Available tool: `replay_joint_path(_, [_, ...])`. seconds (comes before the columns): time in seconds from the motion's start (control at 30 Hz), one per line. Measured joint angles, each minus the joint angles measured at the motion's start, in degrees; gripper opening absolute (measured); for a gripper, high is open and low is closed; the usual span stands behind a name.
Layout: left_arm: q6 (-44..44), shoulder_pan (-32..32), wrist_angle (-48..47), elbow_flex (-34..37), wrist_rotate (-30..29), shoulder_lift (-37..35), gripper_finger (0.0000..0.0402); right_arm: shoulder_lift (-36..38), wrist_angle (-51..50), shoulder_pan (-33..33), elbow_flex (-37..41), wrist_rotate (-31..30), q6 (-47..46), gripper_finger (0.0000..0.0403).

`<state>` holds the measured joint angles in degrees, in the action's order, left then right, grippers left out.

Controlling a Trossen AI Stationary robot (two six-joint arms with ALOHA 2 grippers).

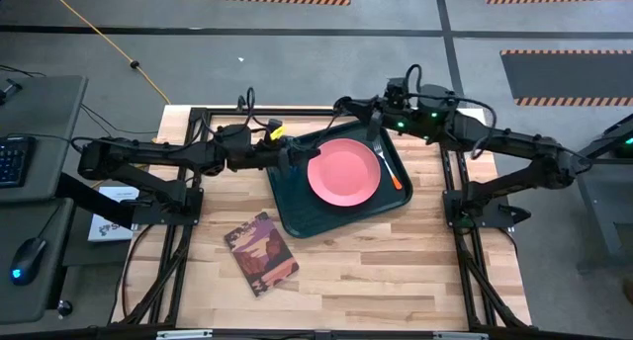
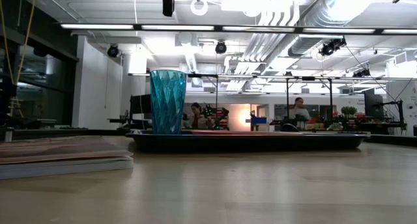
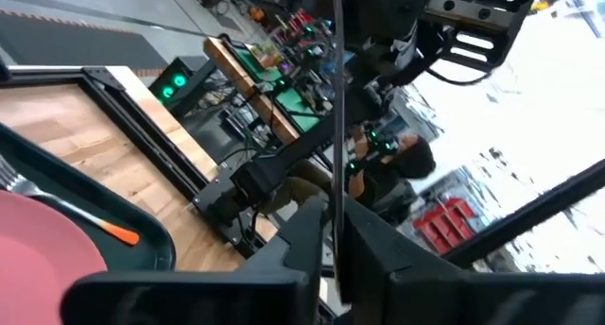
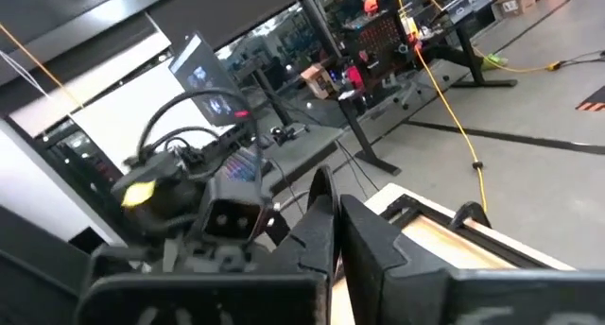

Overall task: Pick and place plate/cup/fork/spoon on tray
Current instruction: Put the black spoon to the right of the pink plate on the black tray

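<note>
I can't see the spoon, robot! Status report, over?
Left gripper shut over tray's left corner, likely pinching spoon. Right gripper shut, at tray's far edge. Plate, fork, cup on tray. Nothing blocking.

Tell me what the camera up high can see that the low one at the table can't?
Only the high view shows the fork beside the plate and both arms, with the left gripper and right gripper over the tray's far side. Only the low view shows the cup standing on the tray, plus people in the room behind. Both show the tray and the book.
</note>
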<state>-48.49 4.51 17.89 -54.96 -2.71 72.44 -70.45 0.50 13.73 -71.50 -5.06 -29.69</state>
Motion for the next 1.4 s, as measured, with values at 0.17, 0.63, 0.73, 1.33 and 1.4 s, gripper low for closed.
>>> replay_joint_path(0.17, [-0.43,4.08,-0.93,-0.09,8.20,-0.02,0.0066,5.95,-9.89,1.97,0.00,0.02,0.41,0.0002])
replay_joint_path(0.63, [-1.35,14.23,6.50,0.00,23.47,-0.08,0.0149,17.15,-48.77,7.57,-0.09,-7.46,2.09,0.0001])
replay_joint_path(0.73, [-2.59,15.49,15.14,0.00,24.94,-0.11,0.0146,13.82,-60.42,7.68,-0.03,-13.71,1.15,0.0000])
replay_joint_path(1.33, [-5.31,16.48,21.16,0.00,24.01,-0.13,0.0143,-7.08,-43.52,7.64,12.13,-33.03,-0.23,0.0000])
replay_joint_path(1.4, [-5.31,16.48,21.08,0.00,23.99,-0.13,0.0143,-7.79,-41.86,7.64,12.11,-34.50,1.07,0.0000])
